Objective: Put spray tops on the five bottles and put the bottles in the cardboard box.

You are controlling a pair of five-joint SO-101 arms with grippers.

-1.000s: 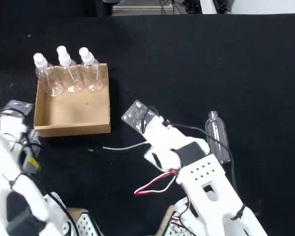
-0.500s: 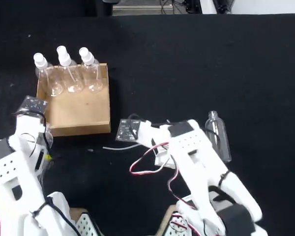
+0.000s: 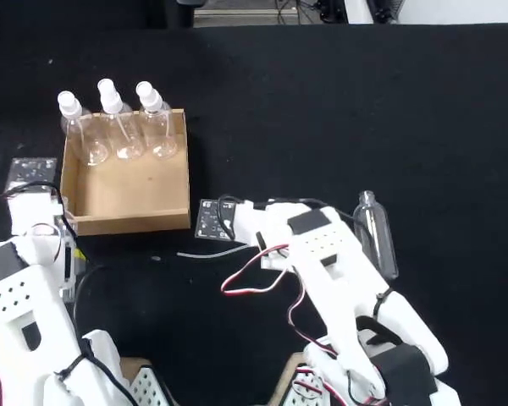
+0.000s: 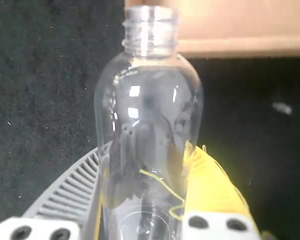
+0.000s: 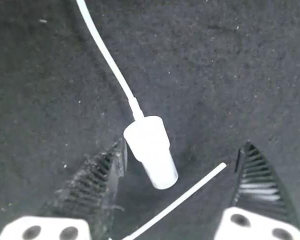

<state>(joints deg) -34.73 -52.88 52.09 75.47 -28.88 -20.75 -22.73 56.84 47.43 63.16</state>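
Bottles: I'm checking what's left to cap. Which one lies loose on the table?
The uncapped bottle on its side by the right arm. Three capped bottles sit in the cardboard box; the left gripper holds a fifth bottle.

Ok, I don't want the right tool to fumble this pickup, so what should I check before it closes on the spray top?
1. Right tool open and straddling the spray top: ok, though the top lies nearer one jaw.
2. Only the top between the jaws: not ok, a loose white tube lies there too.
3. Left tool shut on the open-necked bottle: ok.
4. That bottle's neck free of any top: ok.
5. Room in the cardboard box: ok, three capped bottles stand at its far wall.
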